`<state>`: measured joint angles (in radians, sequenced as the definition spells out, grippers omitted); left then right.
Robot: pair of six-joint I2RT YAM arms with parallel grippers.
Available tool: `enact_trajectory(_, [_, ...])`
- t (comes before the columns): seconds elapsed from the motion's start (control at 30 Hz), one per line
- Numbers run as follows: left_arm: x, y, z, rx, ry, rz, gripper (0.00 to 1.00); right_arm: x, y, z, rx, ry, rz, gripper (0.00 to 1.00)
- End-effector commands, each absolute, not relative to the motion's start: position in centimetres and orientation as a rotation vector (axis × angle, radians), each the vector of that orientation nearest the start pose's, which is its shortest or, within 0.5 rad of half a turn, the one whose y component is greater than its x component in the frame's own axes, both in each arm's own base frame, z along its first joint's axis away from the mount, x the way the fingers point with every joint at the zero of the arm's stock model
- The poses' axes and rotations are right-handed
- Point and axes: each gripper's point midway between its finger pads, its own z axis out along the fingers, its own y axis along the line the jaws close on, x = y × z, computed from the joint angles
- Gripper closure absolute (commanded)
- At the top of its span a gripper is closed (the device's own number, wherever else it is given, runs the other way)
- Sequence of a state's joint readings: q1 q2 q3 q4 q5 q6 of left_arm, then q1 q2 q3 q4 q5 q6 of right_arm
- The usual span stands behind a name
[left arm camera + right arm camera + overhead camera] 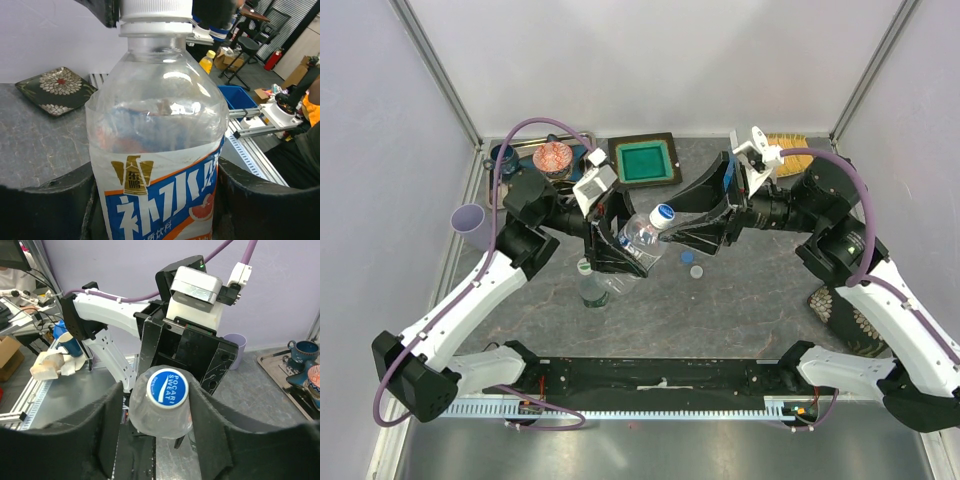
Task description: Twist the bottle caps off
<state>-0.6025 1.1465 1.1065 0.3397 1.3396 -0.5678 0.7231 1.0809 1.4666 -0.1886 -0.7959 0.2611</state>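
Bottle [638, 240] held tilted above the table [740, 310], clamped around its body by the left gripper [625, 255]. Its blue-and-white cap [663, 213] is on and lies between the jaws of the right gripper [668, 226]. A second bottle [592, 290], capped, sits on the table just below the held one. Two loose caps [697, 271] lie near the right gripper. Left wrist view: the bottle [157, 150] fills the frame, with both fingers [45, 210] pressed against its labelled body and the cap [156, 7] at the top edge. Right wrist view: the fingers [107, 430] flank the cap [167, 386], which faces the camera. The pads do not grip it but stand clear.
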Motion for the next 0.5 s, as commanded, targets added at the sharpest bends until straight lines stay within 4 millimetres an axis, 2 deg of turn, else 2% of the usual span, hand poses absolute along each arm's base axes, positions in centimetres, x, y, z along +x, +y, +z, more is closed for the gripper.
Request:
enact_trajectory(0.0, [12.1,-29.0,41.3,1.293,1.149,-1.628,0.51,12.7,28.9,51.4,-0.987,1.174,1.335,0.33])
enact_trajectory(0.07, [12.1,-29.0,41.2,1.292,1.152,-1.626,0.51,13.6,28.9,52.0,-0.935,1.187,1.309,0.22])
enact_trajectory(0.13, [12.3,-29.1,41.1,1.284,1.159,-1.617,0.51,14.1,28.7,52.6,-0.897,1.194,1.296,0.17])
enact_trajectory(0.17, [12.3,-29.1,41.1,1.281,1.163,-1.615,0.51,15.2,28.8,52.8,-0.846,1.215,1.266,0.13])
enact_trajectory(0.33, [13.2,-29.4,41.1,1.247,1.173,-1.575,0.5,18.2,28.4,53.7,-0.678,1.296,1.195,0.06])
enact_trajectory(0.4, [14.1,-29.7,41.0,1.209,1.2,-1.542,0.5,20.2,28.2,53.3,-0.579,1.361,1.146,0.03])
enact_trajectory(0.47, [14.7,-29.8,40.8,1.182,1.222,-1.517,0.5,21.3,27.9,53.5,-0.505,1.395,1.124,0.02])
